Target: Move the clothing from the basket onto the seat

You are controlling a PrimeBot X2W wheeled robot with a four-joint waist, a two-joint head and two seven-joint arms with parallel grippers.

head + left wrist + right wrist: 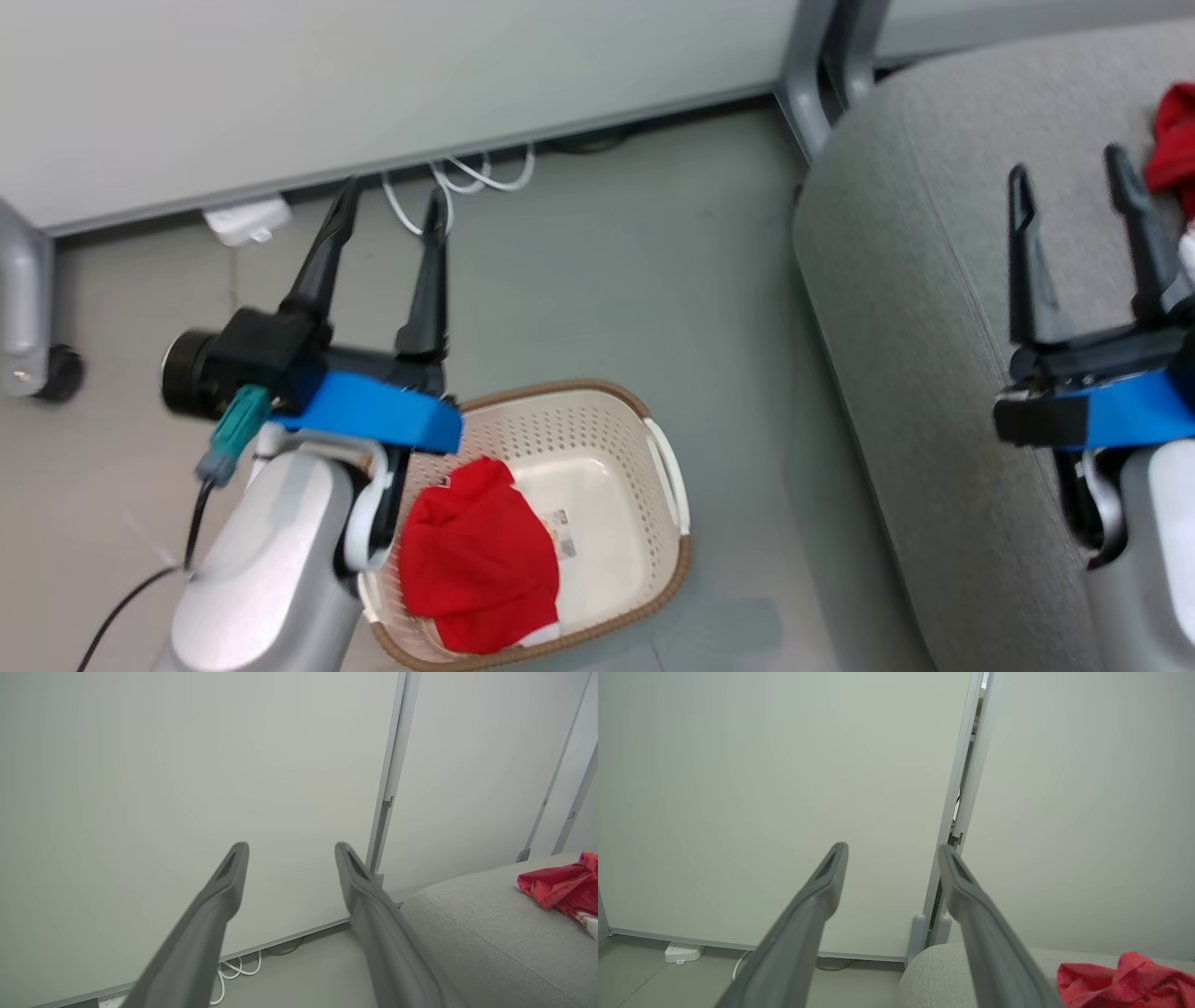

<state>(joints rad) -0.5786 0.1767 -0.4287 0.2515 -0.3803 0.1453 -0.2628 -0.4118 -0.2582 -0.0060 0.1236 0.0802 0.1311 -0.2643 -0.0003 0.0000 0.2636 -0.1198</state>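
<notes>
Done: bright red fabric garment (1174, 149) on large grey woven seat (934, 327).
Remaining: second red garment (481, 560) in cream perforated plastic basket (569, 425).
Pincers: left pincer (392, 191), right pincer (1067, 163) both apart, empty.

Red garment (1173, 140) — half off-frame

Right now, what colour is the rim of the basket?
Brown, with a woven look; the basket rim shows best in the head view.
</notes>
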